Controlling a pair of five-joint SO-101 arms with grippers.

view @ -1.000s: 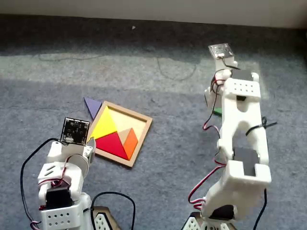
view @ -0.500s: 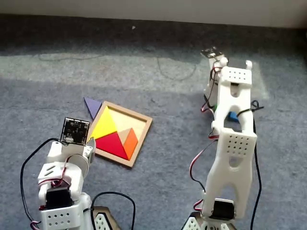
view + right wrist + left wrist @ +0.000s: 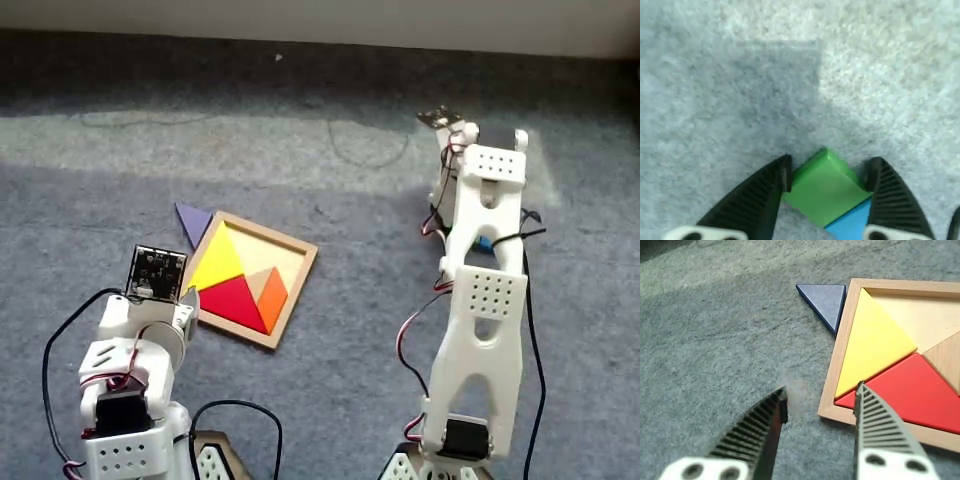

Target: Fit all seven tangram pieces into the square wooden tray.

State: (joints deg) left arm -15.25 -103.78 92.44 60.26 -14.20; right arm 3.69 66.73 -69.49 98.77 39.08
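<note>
"What lay ahead of the left claw (image 3: 821, 388)?"

"The wooden tray (image 3: 839, 355) on grey carpet (image 3: 715, 340); its near corner sat between the claw's spread fingers, with nothing gripped; one fingertip overlapped the rim, the other hung over carpet."

"And inside the tray?"

"A yellow triangle (image 3: 870, 340) lay along one rim; a red triangle (image 3: 910, 390) lay flush against one of its shorter edges; a tan wedge (image 3: 945, 362) touched the red; bare pale wood showed beyond the yellow."

"Anything outside it?"

"A dark blue-purple triangle (image 3: 826, 300) lay flat on the carpet; one edge ran just beside the tray's outer rim."
</note>
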